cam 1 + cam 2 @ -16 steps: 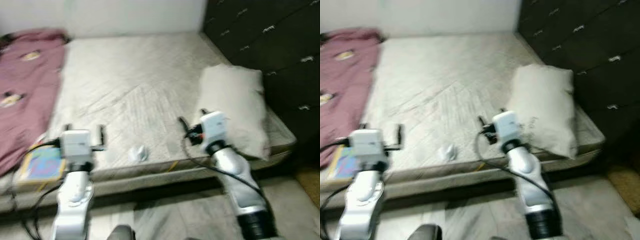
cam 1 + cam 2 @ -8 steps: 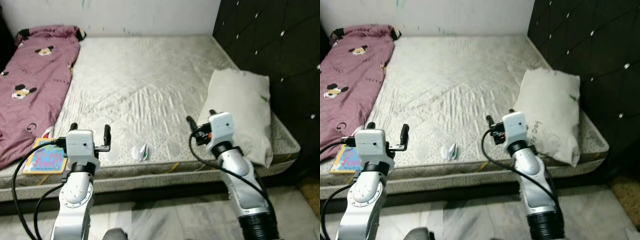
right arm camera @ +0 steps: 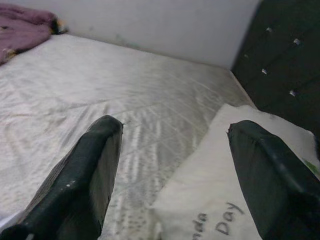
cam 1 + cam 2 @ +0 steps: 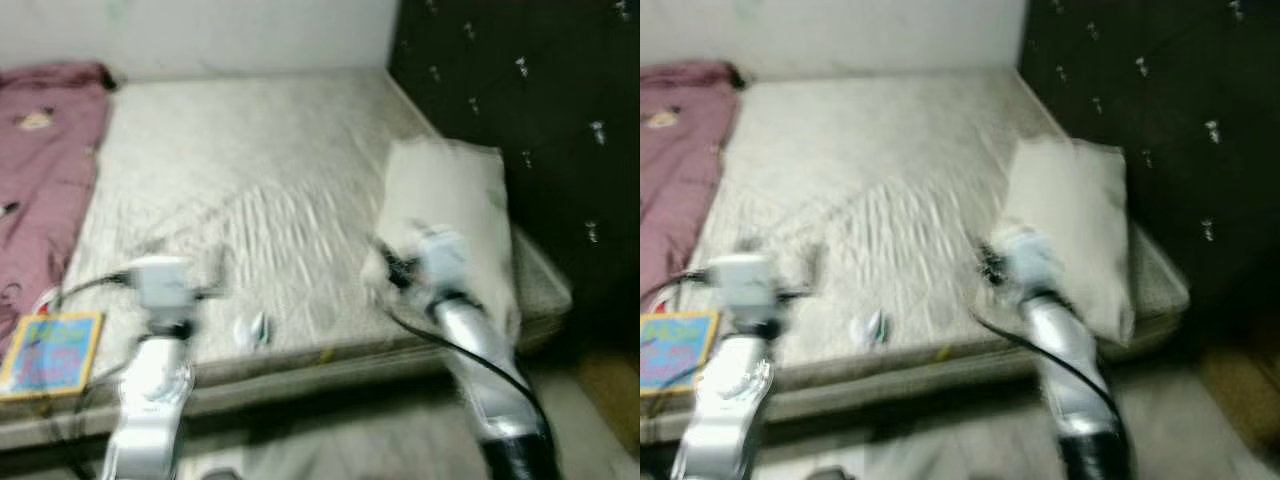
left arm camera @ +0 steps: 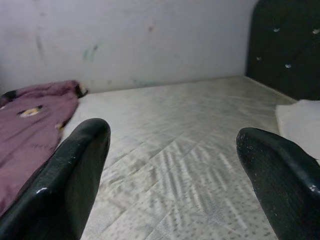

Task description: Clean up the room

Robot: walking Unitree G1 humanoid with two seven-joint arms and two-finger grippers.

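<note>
Both tools released, fingers spread, raised over the bed's front edge, likely staged for pickup. Left tool near crumpled paper; right tool beside pillow.

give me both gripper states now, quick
left gripper: open, holding nothing, above the mattress.
right gripper: open, holding nothing, over the edge of the pillow.

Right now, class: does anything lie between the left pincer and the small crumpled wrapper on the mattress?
Nothing visible does. The left pincer, open, hangs over the mattress near its front edge; the crumpled wrapper lies just to its right on bare mattress. The picture is blurred, so small things could escape notice.
</note>
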